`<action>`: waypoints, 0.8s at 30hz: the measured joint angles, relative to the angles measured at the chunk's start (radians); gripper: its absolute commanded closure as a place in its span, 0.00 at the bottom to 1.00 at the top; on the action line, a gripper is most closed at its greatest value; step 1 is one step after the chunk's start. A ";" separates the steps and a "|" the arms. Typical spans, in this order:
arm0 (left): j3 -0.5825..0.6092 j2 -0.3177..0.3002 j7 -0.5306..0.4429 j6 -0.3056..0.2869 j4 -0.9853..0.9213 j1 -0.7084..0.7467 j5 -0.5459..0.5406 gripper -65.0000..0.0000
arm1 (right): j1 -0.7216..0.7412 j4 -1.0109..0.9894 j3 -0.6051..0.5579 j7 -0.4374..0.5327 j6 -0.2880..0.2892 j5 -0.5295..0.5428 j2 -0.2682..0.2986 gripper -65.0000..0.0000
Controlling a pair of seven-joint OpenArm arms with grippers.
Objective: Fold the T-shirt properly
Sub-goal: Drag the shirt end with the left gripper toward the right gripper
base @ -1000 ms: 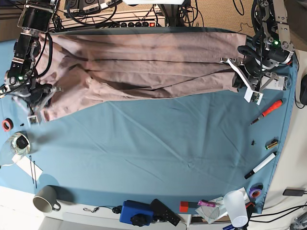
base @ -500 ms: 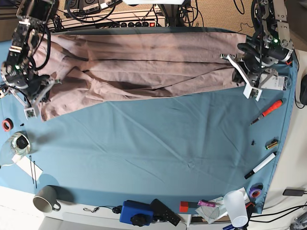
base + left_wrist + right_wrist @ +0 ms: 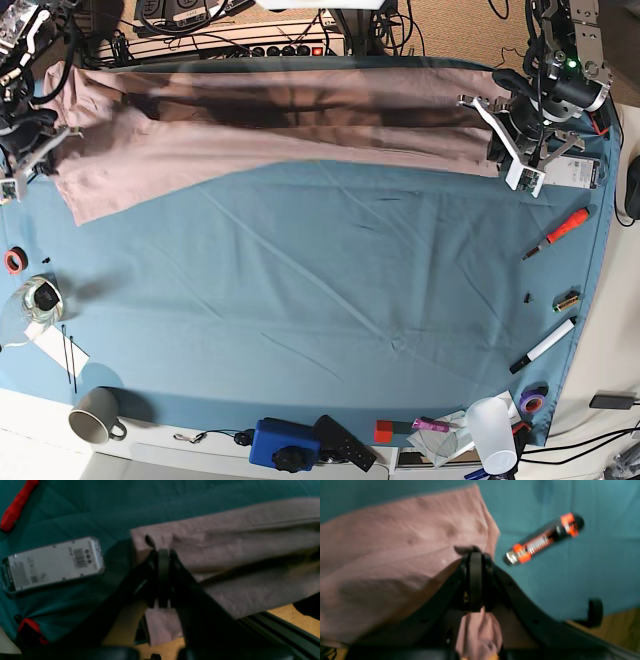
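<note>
Two arms hold one T-shirt (image 3: 270, 125), stretched in a long band along the far edge of the blue table cloth (image 3: 330, 290).

Far left, base view: right gripper (image 3: 22, 160) at the garment's left end; its jaws are too small there to read. The right wrist view supplies them: jaws pressed together with pink fabric (image 3: 395, 562) pinched between, a fold hanging below the fingers. That view alone shows a black-and-orange cylinder (image 3: 542, 538) lying on the cloth just beside the shirt's corner.

Near edge, base view only, left to right: grey mug (image 3: 95, 415), blue box (image 3: 283, 443), white cup (image 3: 493, 433).

Far right, base view: left gripper (image 3: 515, 150) at the garment's right end. The left wrist view shows its jaws closed on the shirt's edge (image 3: 225, 562), and a silver labelled device (image 3: 52, 563) flat on the cloth near that edge, apart from it.

Right margin: red-handled tool (image 3: 558, 233), also a red blur in the left wrist view, and a white marker (image 3: 543, 346) nearer.
</note>
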 measured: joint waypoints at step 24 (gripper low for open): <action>0.001 0.000 -0.016 0.003 0.000 0.047 0.091 1.00 | -0.032 -0.164 0.011 -0.002 0.000 -0.066 -0.039 1.00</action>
